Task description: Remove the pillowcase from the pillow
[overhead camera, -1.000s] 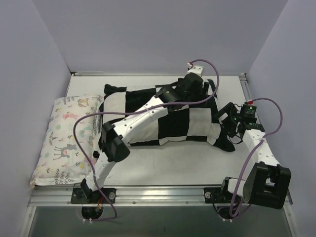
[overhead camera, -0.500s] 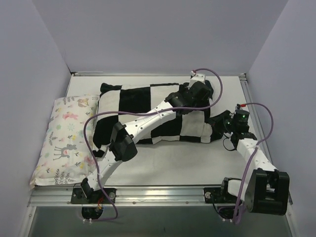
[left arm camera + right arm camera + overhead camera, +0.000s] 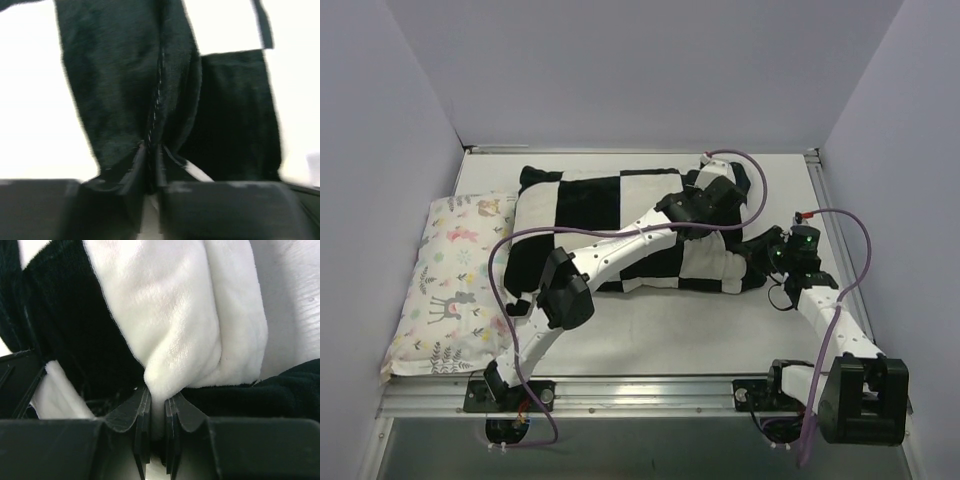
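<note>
**Operator:** So, what did that last second get me?

**Spotter:** You dragged the whole pillowcase (image 3: 610, 200) slightly left, its left end still just beside the floral pillow (image 3: 455, 280). Your right gripper (image 3: 761, 262) followed it inward instead of holding its ground.

**Operator:** Meaning?

**Spotter:** By my reading, you moved the bundle and didn't strip it. The pillow lay in plain view at the left. It looked to be outside the pillowcase, which seemed empty.

**Operator:** Were both grips good?

**Spotter:** The overhead couldn't tell you that. Your left gripper (image 3: 725, 190) was only a dark lump over the pillowcase's right end there. The wrist cameras did tell you. Your left jaws were clamped on a black fold along a stitched seam. Your right jaws were pinched on a fold of white plush at the right edge. Neither wrist view showed any pillow caught with the fabric. Only the overhead showed that the lot had slid.
</note>
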Controlling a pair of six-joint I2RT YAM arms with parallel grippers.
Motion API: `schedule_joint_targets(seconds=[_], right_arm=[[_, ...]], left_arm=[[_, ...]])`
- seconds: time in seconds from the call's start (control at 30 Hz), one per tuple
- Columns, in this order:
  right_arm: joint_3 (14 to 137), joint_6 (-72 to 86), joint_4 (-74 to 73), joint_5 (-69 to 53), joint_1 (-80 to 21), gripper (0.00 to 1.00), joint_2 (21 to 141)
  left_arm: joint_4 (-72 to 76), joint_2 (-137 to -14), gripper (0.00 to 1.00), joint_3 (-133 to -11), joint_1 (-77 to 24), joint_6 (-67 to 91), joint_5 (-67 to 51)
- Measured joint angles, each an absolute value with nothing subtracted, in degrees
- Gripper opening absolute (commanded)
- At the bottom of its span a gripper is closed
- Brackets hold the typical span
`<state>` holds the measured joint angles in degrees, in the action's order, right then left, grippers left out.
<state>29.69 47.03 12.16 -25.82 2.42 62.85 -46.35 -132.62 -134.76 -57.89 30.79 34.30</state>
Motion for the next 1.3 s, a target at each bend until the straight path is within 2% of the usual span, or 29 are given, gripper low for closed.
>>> schedule_joint_targets(seconds=[0.03,0.23,0.53,0.7,0.8,0.83,0.93,1.07,1.17,1.3], right_arm=[[30.02,46.61,11.35,-25.47,2.31,0.0,62.76],[32.16,44.53,7.53,-23.0,1.83,0.0,62.63],[32.82,43.51,5.17,-23.99,3.38,0.0,63.46],[35.0,41.91,2.66,-24.03,1.91,0.0,64.42],[38.26,39.13,-2.37,-20.14,-0.86,0.31,64.47],[39.57,38.15,-4.16,-18.5,-2.04,0.5,64.31],[43.2,34.72,-9.13,-13.04,-5.41,0.71,62.26],[48.1,31.14,-14.37,-5.61,-12.27,0.85,57.14],[52.1,28.53,-15.99,1.15,-22.26,0.88,55.51],[57.1,25.71,-17.61,7.9,-32.34,0.9,60.6]], left_arm=[[-46.41,-131.98,0.11,-133.58,-57.63,31.05,34.28],[-46.85,-124.09,0.01,-125.27,-56.47,31.11,35.16],[-43.79,-98.21,0.0,-92.68,-48.07,35.57,33.82],[-37.15,-92.6,0.0,-81.6,-45.6,37.67,29.21],[-34.3,-93.56,0.0,-80.07,-45.76,38.0,28.23],[-33.21,-94.39,0.0,-79.85,-45.76,38.22,28.01],[-31.18,-95.96,0.0,-79.61,-45.76,38.57,27.59],[-28.86,-96.77,0.0,-79.13,-45.76,38.81,26.7],[-28.25,-96.79,0.0,-79.13,-45.76,38.83,26.26],[-27.9,-96.79,0.0,-79.07,-45.76,38.92,25.91]])
